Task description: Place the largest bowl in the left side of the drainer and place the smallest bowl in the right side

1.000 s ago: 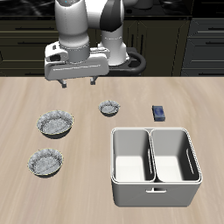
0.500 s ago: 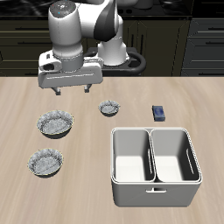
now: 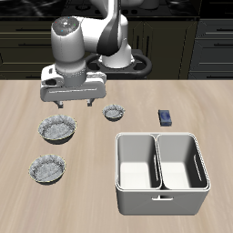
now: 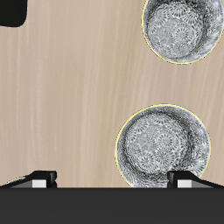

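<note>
The fingers (image 3: 61, 103) were spread wide apart with nothing between them, and the gripper (image 3: 75, 103) hung above the table (image 3: 27, 196), over the spot just behind the largest bowl (image 3: 56, 128). In the wrist view the two fingertip pads (image 4: 38, 179) showed far apart, the wood between them bare on one side only, and the largest bowl (image 4: 165, 147) lay close to one pad without touching it.

The largest bowl sat upright on the table, its light grey, speckled inside holding nothing. Nearer the table's front edge, just beside it, sat another speckled bowl (image 3: 47, 168), also upright and holding nothing; it showed in the wrist view (image 4: 180, 31) too, apart from the first.

The smallest bowl (image 3: 114, 112) stood upright farther back, between the largest bowl and a small dark blue block (image 3: 166, 116), apart from both.

The drainer (image 3: 161, 198) stood near the table's front edge, well apart from all three bowls. Both of its compartments held nothing that could be seen; their pale floors and walls were bare.
</note>
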